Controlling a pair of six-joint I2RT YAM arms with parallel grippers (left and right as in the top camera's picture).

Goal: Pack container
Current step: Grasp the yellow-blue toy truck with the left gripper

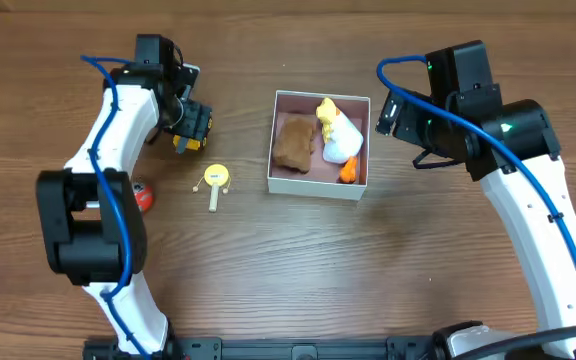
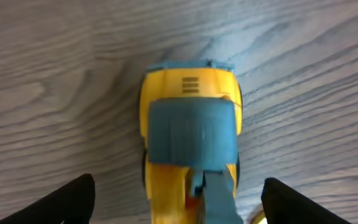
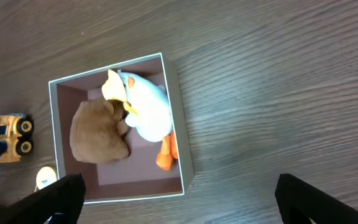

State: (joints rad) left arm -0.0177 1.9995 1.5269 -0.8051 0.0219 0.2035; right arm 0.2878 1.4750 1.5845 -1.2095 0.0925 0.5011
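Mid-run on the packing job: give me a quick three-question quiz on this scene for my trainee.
1. How many soft toys lie in the container?
2. True or false: the left end effector and the right end effector are both open.
3. The left end effector hovers over which toy? A) yellow truck B) green block C) blue cup

Key: 1 two; 2 true; 3 A.
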